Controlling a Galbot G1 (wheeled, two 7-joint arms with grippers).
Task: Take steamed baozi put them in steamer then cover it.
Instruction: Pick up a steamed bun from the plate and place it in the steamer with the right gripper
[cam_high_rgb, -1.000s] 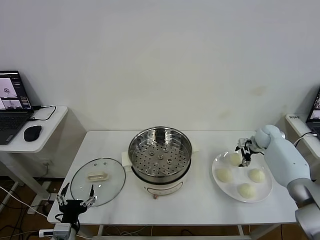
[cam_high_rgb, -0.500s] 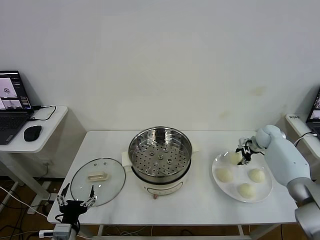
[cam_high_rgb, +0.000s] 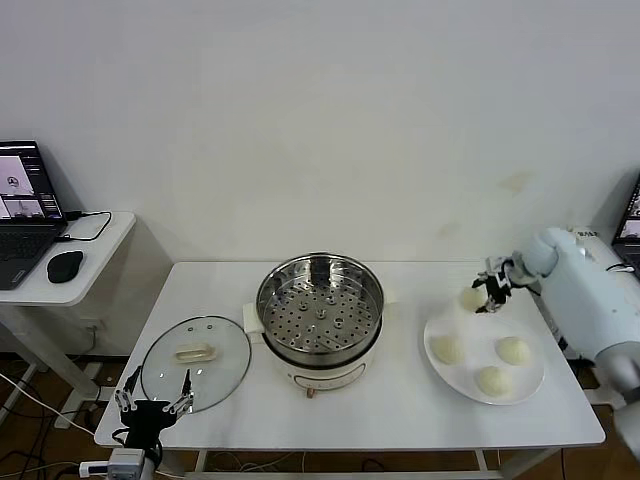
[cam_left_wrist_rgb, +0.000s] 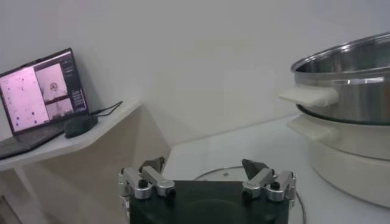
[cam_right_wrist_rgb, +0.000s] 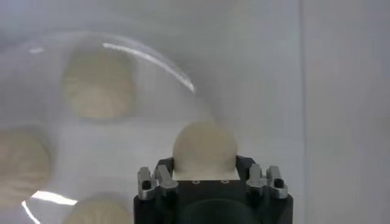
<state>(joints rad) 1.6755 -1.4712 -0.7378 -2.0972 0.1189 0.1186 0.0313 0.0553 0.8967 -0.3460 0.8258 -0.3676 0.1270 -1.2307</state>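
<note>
My right gripper (cam_high_rgb: 484, 296) is shut on one cream-white baozi (cam_high_rgb: 472, 297) and holds it above the far edge of the white plate (cam_high_rgb: 437, 372); it fills the jaws in the right wrist view (cam_right_wrist_rgb: 205, 150). Three baozi remain on the plate (cam_high_rgb: 447, 349) (cam_high_rgb: 513, 350) (cam_high_rgb: 492, 380). The steel steamer (cam_high_rgb: 320, 303) stands open on its white base at the table's middle. The glass cover (cam_high_rgb: 195, 362) with a cream handle lies flat on the table's left. My left gripper (cam_high_rgb: 152, 404) is open and empty, parked low by the table's front left edge.
A side table (cam_high_rgb: 100, 250) at the far left carries a laptop (cam_high_rgb: 27, 212) and a mouse (cam_high_rgb: 65, 265). The steamer's side handle (cam_left_wrist_rgb: 308, 95) shows in the left wrist view. Another desk edge stands at the far right (cam_high_rgb: 600, 255).
My right gripper closed on the far baozi and lifted it up off the plate, moving slightly back. The left arm has not moved.
</note>
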